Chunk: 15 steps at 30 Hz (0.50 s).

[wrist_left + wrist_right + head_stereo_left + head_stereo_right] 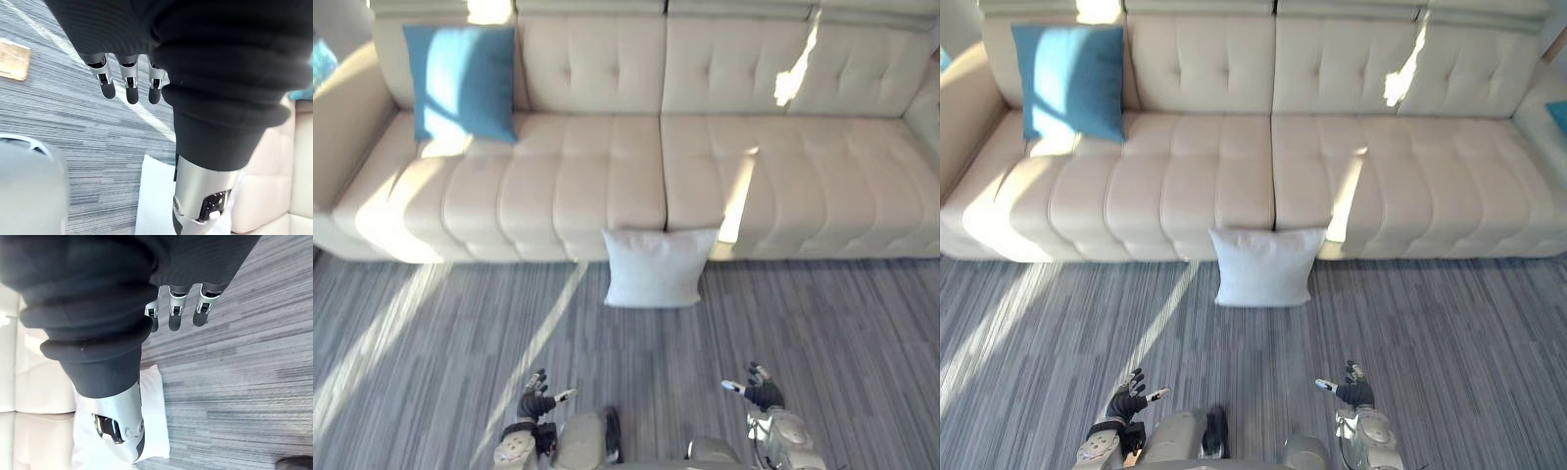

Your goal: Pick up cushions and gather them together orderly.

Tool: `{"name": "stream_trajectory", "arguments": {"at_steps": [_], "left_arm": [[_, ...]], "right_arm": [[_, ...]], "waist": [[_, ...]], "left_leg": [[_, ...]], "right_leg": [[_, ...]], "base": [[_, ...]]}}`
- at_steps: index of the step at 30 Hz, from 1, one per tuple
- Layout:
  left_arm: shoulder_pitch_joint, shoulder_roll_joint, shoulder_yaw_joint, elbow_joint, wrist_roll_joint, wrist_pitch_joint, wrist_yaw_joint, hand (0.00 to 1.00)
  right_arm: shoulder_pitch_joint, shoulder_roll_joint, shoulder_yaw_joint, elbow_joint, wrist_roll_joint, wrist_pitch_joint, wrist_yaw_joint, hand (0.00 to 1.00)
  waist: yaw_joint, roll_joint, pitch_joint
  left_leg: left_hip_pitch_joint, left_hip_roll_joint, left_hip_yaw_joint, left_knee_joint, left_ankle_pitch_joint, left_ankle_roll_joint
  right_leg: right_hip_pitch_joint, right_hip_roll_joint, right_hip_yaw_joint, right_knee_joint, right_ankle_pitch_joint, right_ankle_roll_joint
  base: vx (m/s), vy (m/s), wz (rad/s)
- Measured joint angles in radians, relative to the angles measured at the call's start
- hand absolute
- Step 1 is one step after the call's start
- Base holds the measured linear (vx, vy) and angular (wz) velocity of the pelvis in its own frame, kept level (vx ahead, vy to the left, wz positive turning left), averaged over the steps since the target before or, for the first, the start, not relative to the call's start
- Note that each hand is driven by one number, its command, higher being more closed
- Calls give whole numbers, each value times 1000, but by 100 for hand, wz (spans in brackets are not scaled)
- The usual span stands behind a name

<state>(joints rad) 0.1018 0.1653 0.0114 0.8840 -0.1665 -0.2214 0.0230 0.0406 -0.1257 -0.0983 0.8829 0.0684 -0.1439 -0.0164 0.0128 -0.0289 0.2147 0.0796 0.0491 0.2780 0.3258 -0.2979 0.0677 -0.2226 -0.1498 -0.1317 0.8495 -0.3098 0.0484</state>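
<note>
Left eye view: left hand and right hand hover empty, fingers apart. Step closer and take the white cushion by both side edges, evenly.

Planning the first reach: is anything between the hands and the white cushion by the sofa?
Nothing visible: bare carpet lies between the left hand, the right hand and the white cushion leaning on the sofa front.
</note>
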Motion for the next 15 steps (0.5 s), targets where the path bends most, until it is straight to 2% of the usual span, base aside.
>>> {"name": "stream_trajectory", "arguments": {"at_steps": [1, 2, 3, 4, 5, 6, 7, 8, 9, 11, 12, 13, 15], "left_arm": [[-2, 5, 0, 1, 0, 0, 0, 0], [-11, 11, 0, 8, 0, 0, 0, 0], [-12, 20, 0, 12, 0, 0, 0, 0], [-7, 25, 1, 12, 0, 0, 0, 0], [-5, 10, 1, 36, 0, 2, -1, 0], [5, -10, 3, 51, 2, 5, -3, 0], [11, -16, 6, 50, 2, 5, -3, 0], [6, -42, 35, 48, 3, 6, -2, 0], [-8, -66, 46, 44, 3, 7, -1, 0], [-1, -77, 49, 27, 2, 7, -2, 0], [0, -85, 49, 26, 2, 7, -3, 0], [2, -95, 48, 10, 2, 7, -3, 0], [4, -100, 48, 7, 2, 7, -3, 0]], "right_arm": [[-6, -1, -1, 1, 0, 0, 0, 0], [-7, -4, -2, 3, 0, -1, 0, 0], [4, -10, -2, 10, 0, 0, 0, 0], [19, -11, -2, 13, 0, -1, 0, 0], [39, -27, -5, 32, 0, 0, 0, 0], [40, -38, -10, 43, 0, 8, 0, 0], [44, -38, -13, 36, 0, 8, 0, 0], [49, -41, -16, 24, 0, 9, 0, 0], [63, -40, -17, -1, 1, 14, -2, 0], [78, -22, -19, -7, 1, 16, -2, 0], [78, -12, -22, -10, 2, 16, -3, 0], [75, -2, -26, -41, 6, 14, -4, 0], [63, 2, -30, -56, 12, 9, -5, 0]], "waist": [[-3, 2, 0], [-6, 1, 0], [-11, -10, -5], [-14, -22, -10], [-25, -23, -22], [-21, 13, -37], [-25, 16, -40], [-29, 34, -30], [-26, 57, -16], [-12, 58, -15], [0, 51, -15], [5, 39, -14], [8, 36, -15]], "left_leg": [[16, 4, 1, -11, 0, 0], [42, 13, 0, -23, -1, -5], [74, 12, -7, -42, -5, -48], [86, 1, -10, -47, -13, -76], [123, 5, -55, -41, -40, -120], [121, 40, -76, -13, -28, -143], [104, 43, -90, 32, -17, -159], [36, 76, -113, 200, 2, -175], [-71, 134, -147, 438, 31, -190], [-143, 183, -139, 585, 23, -181], [-165, 190, -127, 586, 15, -167], [-207, 190, -106, 507, 2, -145], [-234, 178, -102, 378, 0, -141]], "right_leg": [[-30, 15, -14, -68, 1, -3], [-79, 46, -27, -215, 22, -12], [-89, 82, -26, -402, 127, -29], [-88, 91, -16, -490, 223, -41], [-87, 106, 7, -469, 329, -79], [-81, 124, -1, -448, 301, -90], [-65, 125, -4, -457, 270, -89], [-31, 137, -19, -475, 246, -93], [31, 158, -41, -522, 237, -100], [107, 176, -57, -564, 230, -111], [145, 176, -55, -587, 228, -114], [188, 172, -42, -630, 228, -114], [201, 163, -27, -647, 224, -105]], "base": [[443, -54, 5], [460, -84, 17], [468, -94, 27], [585, -134, 45], [574, -121, 27], [571, -139, 25], [450, -143, 8], [418, -176, 36], [389, -164, 31], [281, -92, 13], [316, -67, -9], [291, -49, -12], [220, 50, -24]]}}
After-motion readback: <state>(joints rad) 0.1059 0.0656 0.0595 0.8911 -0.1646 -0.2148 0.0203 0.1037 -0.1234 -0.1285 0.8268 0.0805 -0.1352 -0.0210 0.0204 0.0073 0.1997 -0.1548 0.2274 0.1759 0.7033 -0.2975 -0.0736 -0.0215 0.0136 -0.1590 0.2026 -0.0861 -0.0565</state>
